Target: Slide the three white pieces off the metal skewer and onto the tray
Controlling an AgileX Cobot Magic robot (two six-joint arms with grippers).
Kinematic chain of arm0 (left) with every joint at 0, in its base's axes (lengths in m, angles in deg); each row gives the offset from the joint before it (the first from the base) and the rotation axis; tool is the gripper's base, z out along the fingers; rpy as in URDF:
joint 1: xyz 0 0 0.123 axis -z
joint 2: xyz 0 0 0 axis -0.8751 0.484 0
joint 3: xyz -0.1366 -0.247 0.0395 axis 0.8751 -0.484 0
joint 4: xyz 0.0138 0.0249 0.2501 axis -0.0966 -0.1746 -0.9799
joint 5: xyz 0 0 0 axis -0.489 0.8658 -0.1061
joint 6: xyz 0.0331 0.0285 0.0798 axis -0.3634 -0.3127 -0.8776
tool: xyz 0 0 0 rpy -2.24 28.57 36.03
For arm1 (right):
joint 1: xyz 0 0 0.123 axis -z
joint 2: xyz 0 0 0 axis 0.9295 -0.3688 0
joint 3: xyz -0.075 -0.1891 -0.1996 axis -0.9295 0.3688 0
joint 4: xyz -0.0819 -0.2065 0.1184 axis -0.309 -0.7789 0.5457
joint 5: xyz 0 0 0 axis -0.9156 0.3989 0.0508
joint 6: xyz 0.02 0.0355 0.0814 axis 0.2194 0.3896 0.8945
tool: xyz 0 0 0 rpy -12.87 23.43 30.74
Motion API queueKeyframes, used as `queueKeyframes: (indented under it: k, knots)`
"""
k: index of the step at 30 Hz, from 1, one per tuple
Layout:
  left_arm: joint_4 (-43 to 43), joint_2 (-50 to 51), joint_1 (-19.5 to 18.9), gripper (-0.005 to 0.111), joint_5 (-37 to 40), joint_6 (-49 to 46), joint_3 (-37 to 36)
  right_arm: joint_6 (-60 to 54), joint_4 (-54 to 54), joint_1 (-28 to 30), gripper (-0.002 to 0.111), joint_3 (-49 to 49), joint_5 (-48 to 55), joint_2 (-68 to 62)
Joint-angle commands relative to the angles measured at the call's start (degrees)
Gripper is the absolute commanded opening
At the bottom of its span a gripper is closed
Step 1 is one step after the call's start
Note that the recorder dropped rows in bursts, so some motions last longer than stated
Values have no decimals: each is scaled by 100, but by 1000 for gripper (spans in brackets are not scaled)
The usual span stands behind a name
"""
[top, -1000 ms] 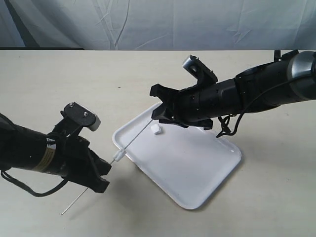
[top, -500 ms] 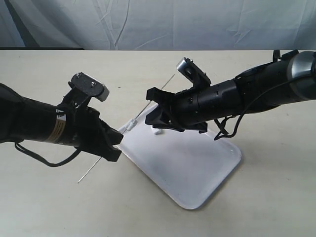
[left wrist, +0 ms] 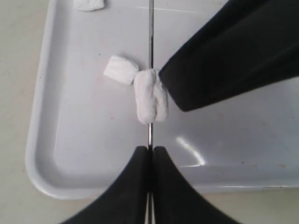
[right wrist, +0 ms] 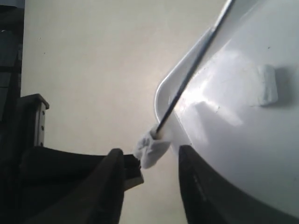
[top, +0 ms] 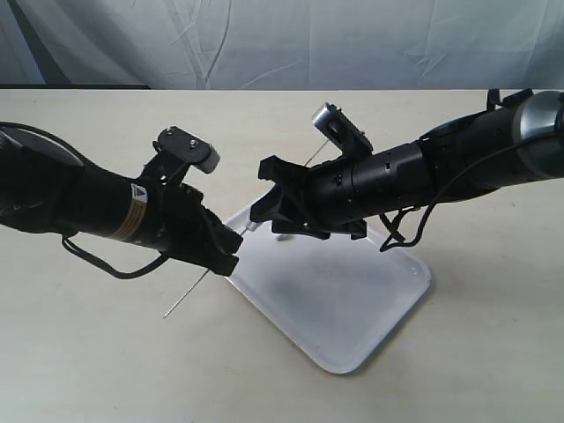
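My left gripper (top: 227,256) (left wrist: 150,151) is shut on the metal skewer (top: 188,296) (left wrist: 150,37) (right wrist: 196,70), which slants up over the near-left corner of the tray (top: 352,300) (left wrist: 70,140). One white piece (left wrist: 150,95) (right wrist: 150,147) (top: 251,226) is still threaded on the skewer, just past my left fingertips. My right gripper (top: 263,192) (right wrist: 150,156) is open, with one finger on each side of that piece. Two more white pieces (left wrist: 120,70) (left wrist: 89,3) lie loose on the tray; the right wrist view shows one loose piece (right wrist: 267,85).
The tray (right wrist: 243,140) lies on a beige table (top: 106,370) with a pale cloth backdrop (top: 264,44) behind. Both arms meet over the tray's left corner. The skewer's lower end (top: 167,314) sticks out past my left gripper above the table.
My left arm has carried the skewer up and to the right, bringing the threaded piece from the tray's left edge in between my right gripper's open fingers. The right arm shifted slightly left.
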Motion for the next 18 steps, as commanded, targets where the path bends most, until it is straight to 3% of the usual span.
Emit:
queueKeyframes:
  k: [1, 9, 15, 18]
  knots:
    - [16, 53, 2, 0, -121, 9, 144, -8, 30, 24, 38, -18, -61, -16]
    - [38, 99, 2, 0, -238, 1, 160, -8, 136, 24, 37, -18, -106, -16]
    - [178, 100, 2, 0, -374, -155, 160, -8, 148, 24, 23, -18, -106, -16]
    - [179, 100, 2, 0, -405, -155, 160, -8, 148, 24, 22, -18, -157, -16]
